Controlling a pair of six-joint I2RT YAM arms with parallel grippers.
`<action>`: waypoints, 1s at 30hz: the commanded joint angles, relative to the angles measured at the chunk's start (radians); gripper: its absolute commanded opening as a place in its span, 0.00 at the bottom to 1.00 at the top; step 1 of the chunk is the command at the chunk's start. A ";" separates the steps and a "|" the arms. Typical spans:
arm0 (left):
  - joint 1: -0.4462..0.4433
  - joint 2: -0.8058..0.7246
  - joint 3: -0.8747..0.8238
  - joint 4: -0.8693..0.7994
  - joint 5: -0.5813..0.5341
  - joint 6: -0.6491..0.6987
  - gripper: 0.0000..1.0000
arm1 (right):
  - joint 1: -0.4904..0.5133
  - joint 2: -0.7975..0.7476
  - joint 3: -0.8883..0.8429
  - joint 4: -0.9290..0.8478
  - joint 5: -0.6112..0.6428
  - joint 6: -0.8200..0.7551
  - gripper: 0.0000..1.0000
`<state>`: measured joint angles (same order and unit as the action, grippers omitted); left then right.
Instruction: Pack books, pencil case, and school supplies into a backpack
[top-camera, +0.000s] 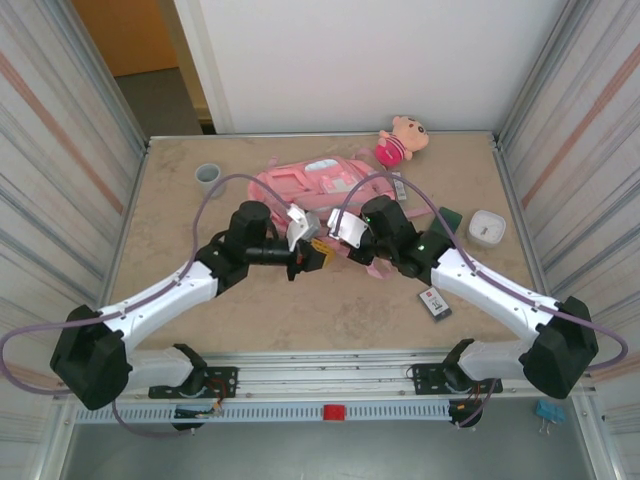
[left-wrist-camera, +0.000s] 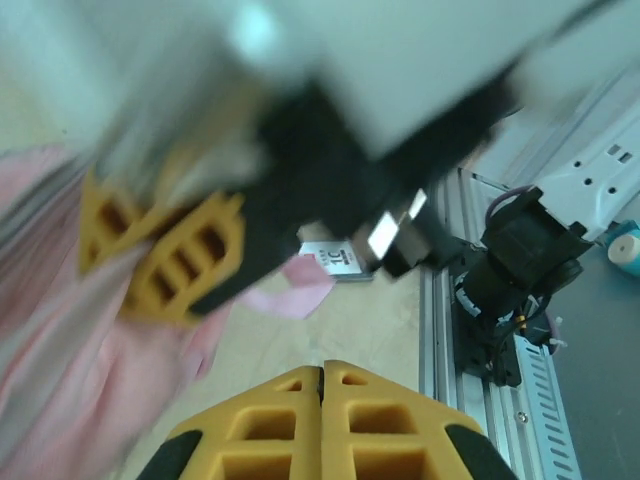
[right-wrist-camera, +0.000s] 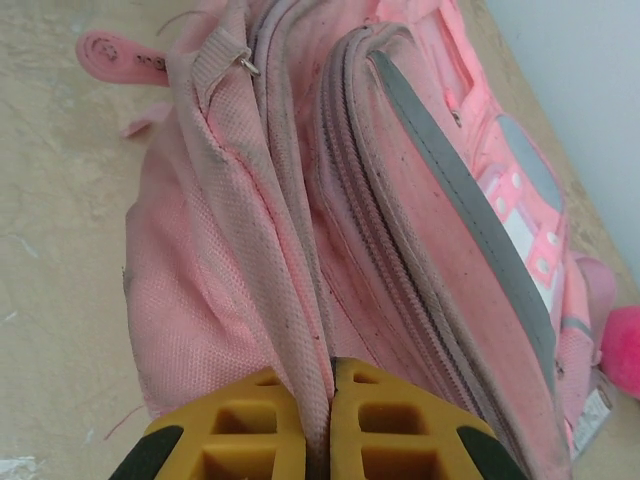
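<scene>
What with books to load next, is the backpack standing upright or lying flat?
Lying flat: the backpack rests front pockets up on the table; right gripper pinches its edge.

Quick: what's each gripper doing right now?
Left gripper: closed, apparently empty.
Right gripper: closed, pinching fabric of the backpack.
</scene>
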<state>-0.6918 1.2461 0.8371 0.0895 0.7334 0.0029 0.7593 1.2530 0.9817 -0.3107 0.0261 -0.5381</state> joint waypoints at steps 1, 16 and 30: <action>-0.013 0.014 0.051 -0.101 -0.009 0.064 0.06 | -0.014 -0.066 -0.020 0.119 -0.091 0.045 0.00; 0.092 -0.165 -0.037 -0.384 -0.526 0.703 0.87 | -0.124 -0.150 0.019 -0.163 -0.533 -0.310 0.00; 0.072 -0.011 0.036 -0.392 -0.330 0.915 0.54 | -0.175 -0.154 0.059 -0.268 -0.643 -0.355 0.00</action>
<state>-0.6048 1.2106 0.8234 -0.2886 0.3111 0.8730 0.5934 1.1374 0.9863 -0.6216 -0.5026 -0.8734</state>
